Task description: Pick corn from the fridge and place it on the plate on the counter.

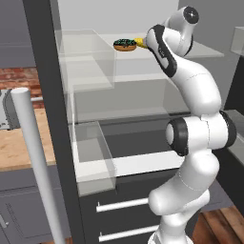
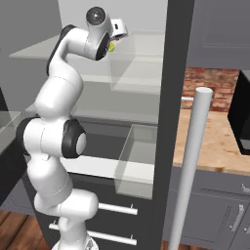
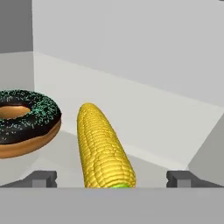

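Corn [image 3: 103, 148]: lies on the fridge [image 1: 47, 95] shelf, between my fingertips [image 3: 43, 178], untouched.
Doughnut [image 3: 24, 122]: at nine o'clock of the corn, just beside it.
My pincer [image 3: 111, 179]: jaws wide apart, holding nothing.

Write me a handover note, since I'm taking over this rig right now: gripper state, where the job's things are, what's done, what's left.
Gripper: open, holding nothing, fingertips either side of the corn's near end.
Corn: lying on a fridge shelf, pointing away from the hand, beside a doughnut.
Fridge: door open.
Done: reach into the fridge, lined up on the corn.
Left: close on the corn, lift out, carry it to the plate on the counter.
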Available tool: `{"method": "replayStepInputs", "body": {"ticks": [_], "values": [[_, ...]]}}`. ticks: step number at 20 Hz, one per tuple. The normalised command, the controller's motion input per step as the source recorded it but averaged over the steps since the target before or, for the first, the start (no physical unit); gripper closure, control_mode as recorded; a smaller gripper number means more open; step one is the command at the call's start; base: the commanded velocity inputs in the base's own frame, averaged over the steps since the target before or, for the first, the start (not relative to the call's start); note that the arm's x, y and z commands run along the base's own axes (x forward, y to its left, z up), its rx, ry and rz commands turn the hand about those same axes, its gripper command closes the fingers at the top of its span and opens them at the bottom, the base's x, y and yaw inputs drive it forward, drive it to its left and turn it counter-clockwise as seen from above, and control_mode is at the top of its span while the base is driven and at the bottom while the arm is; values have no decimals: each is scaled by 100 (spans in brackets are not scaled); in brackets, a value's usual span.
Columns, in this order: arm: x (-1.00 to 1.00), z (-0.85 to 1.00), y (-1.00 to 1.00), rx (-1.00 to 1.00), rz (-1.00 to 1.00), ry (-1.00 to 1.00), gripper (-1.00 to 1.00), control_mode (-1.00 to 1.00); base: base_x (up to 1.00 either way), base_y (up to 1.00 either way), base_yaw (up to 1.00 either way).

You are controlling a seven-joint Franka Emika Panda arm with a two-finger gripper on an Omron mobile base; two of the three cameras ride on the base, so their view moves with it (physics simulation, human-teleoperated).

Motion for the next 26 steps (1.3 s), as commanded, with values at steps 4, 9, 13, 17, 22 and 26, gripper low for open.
{"method": "replayStepInputs", "body": {"ticks": [4, 9, 13, 17, 22, 26], "values": [[27, -5, 0, 0, 0, 13, -100, -100, 0, 0, 0], [28, -3, 0, 0, 0, 5, -100, -100, 0, 0, 0], [30, -19, 0, 0, 0, 1, -100, -100, 0, 0, 0], [20, -25, 3, 0, 0, 5, -100, -100, 0, 0, 0], [0, -33, 19, 0, 0, 10, -100, -100, 0, 0, 0], [0, -9, 7, 1, 0, 5, 100, -100, 0, 0, 0]]}}
